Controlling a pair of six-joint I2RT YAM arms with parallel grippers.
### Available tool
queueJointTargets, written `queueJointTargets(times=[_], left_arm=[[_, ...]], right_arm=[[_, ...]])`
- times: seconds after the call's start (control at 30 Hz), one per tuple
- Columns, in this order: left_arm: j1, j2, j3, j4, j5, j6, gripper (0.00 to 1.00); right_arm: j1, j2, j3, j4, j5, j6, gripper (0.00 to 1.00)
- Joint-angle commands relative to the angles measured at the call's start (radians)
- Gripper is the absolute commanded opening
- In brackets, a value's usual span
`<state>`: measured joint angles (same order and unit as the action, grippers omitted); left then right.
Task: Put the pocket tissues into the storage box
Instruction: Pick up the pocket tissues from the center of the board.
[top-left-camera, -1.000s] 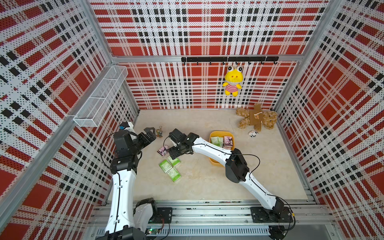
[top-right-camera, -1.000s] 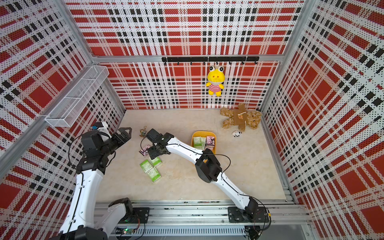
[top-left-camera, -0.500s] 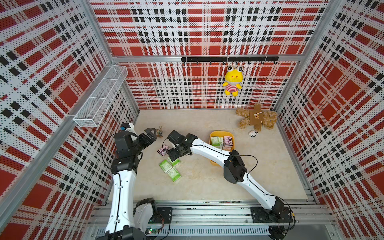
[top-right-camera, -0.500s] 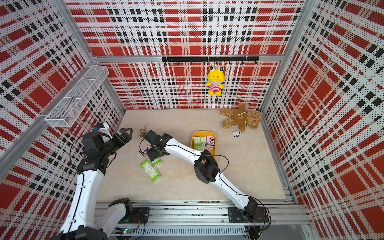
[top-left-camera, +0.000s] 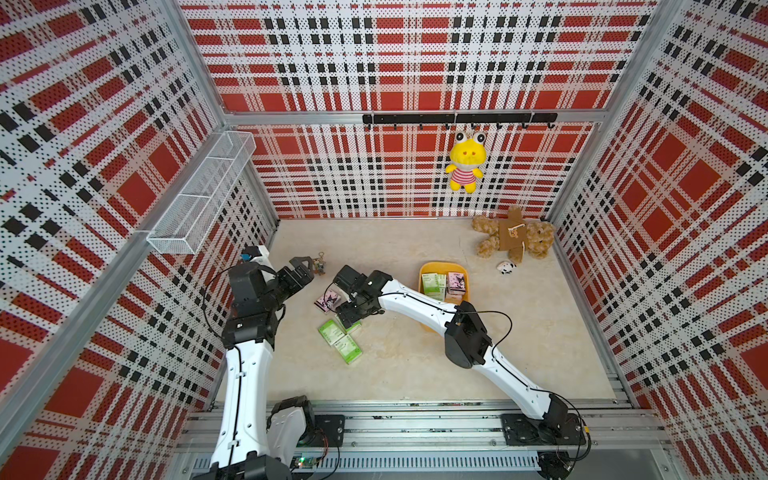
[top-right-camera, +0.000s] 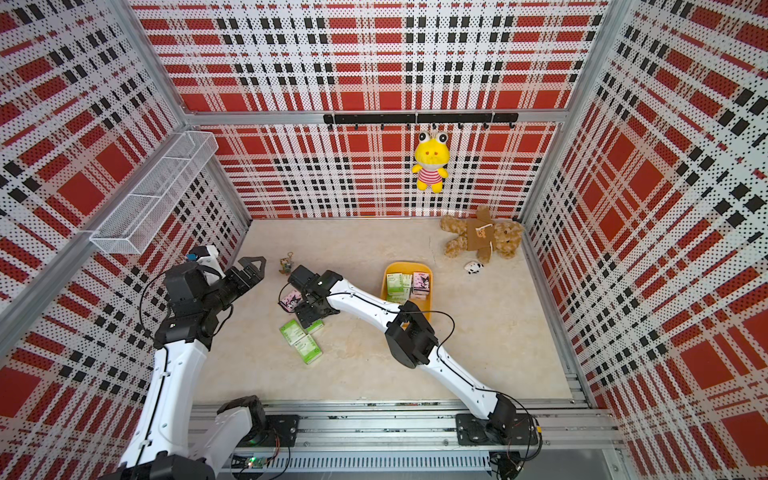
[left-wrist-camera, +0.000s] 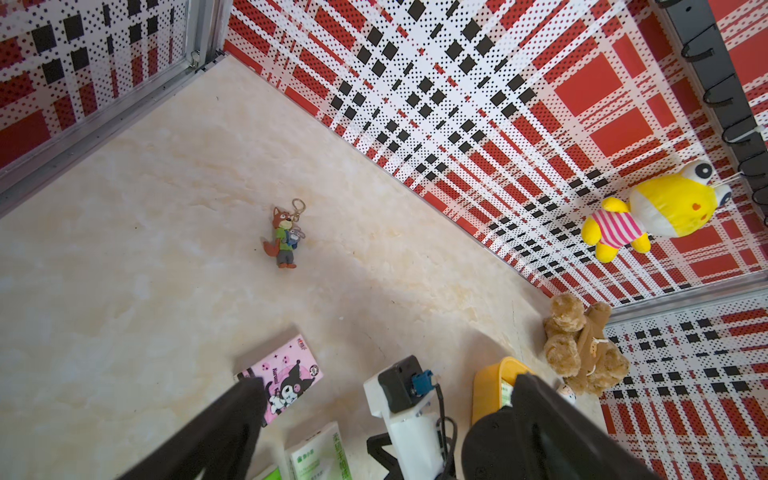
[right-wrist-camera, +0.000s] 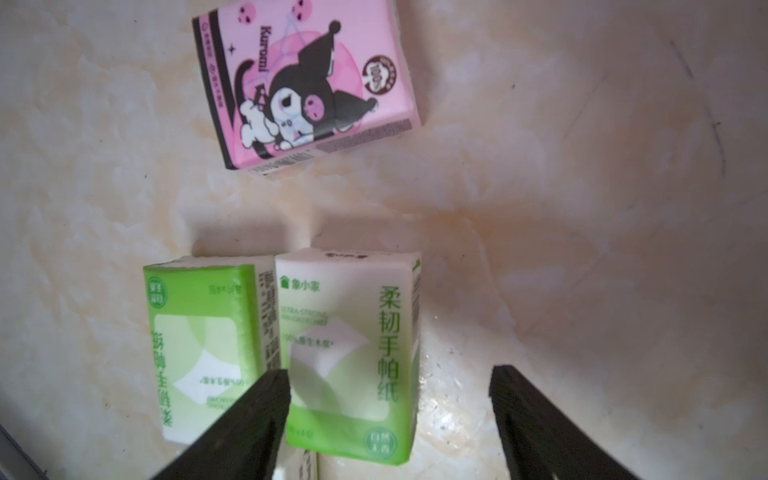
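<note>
A pink pocket tissue pack (top-left-camera: 328, 300) (right-wrist-camera: 305, 83) lies flat on the floor. Three green-and-white packs sit close together in front of it (top-left-camera: 332, 332) (top-left-camera: 348, 350). My right gripper (top-left-camera: 348, 316) (right-wrist-camera: 388, 374) hovers open just over the nearest green pack (right-wrist-camera: 349, 345). One finger is at that pack's edge and the other stands well clear. A second green pack (right-wrist-camera: 203, 345) lies beside it. The yellow storage box (top-left-camera: 441, 265) (top-right-camera: 405, 266) to the right holds green packs (top-left-camera: 434, 284) and pink ones (top-left-camera: 456, 282). My left gripper (top-left-camera: 302, 264) (left-wrist-camera: 386, 384) hangs open and empty at the left.
A keychain charm (top-left-camera: 320, 266) (left-wrist-camera: 286, 235) lies near the left gripper. A brown teddy bear (top-left-camera: 513, 237) and a small black-and-white toy (top-left-camera: 507, 267) sit at the back right. A yellow plush (top-left-camera: 465, 164) hangs from the hook rail (top-left-camera: 457, 118). A wire mesh basket (top-left-camera: 203, 195) hangs on the left wall.
My right gripper has sunk a little toward the green packs, jaws equally wide. The left arm has barely moved.
</note>
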<state>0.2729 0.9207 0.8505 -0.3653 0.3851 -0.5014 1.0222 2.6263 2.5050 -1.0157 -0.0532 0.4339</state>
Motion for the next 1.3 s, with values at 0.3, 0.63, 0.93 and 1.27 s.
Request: queueJointTargets(times=[0.3, 0.63, 0.93, 1.27], left_arm=[[-0.005, -0.027, -0.023, 0.023, 0.008, 0.008, 1.00], [-0.005, -0.036, -0.019, 0.010, 0.006, 0.016, 1.00], [-0.005, -0.036, -0.022, 0.007, 0.008, 0.018, 1.00], [-0.005, -0.045, -0.024, 0.001, 0.008, 0.020, 1.00]], right_arm=[[0.020, 0.041, 0.033, -0.034, -0.004, -0.022, 0.84], [0.020, 0.063, 0.055, -0.067, 0.021, -0.011, 0.83], [0.006, 0.019, -0.015, -0.041, 0.057, 0.025, 0.71], [0.006, 0.008, -0.023, -0.035, 0.067, 0.020, 0.54]])
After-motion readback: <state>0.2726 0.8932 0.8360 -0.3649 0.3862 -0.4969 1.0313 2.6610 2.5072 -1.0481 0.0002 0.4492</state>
